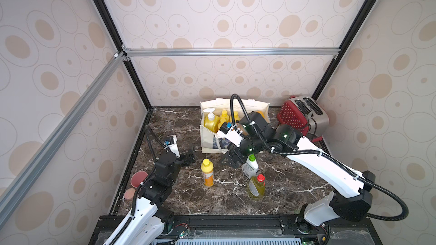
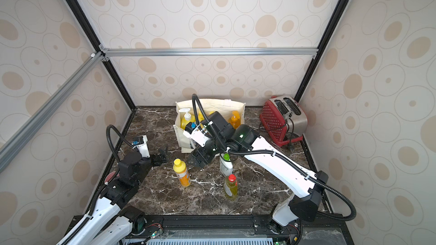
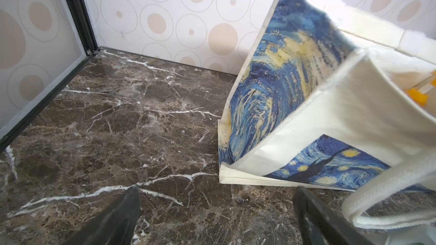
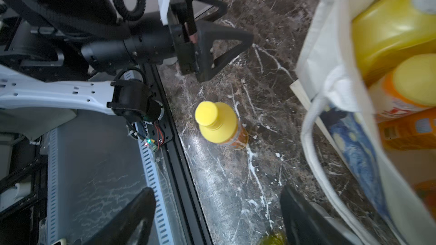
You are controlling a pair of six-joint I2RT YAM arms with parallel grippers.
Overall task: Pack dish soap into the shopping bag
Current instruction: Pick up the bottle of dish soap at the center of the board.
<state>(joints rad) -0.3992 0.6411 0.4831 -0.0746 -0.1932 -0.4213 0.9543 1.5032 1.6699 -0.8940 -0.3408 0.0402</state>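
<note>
The right claw (image 4: 217,218) is being held wide and empty, with an upright orange bottle (image 4: 220,126) being faced just ahead of it, the bag (image 4: 330,43) alongside, and the bottle's light, stiff, probably slick body being judged the best hold.

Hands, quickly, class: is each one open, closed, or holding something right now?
Left hand: open, holding nothing.
Right hand: open, holding nothing.
</note>
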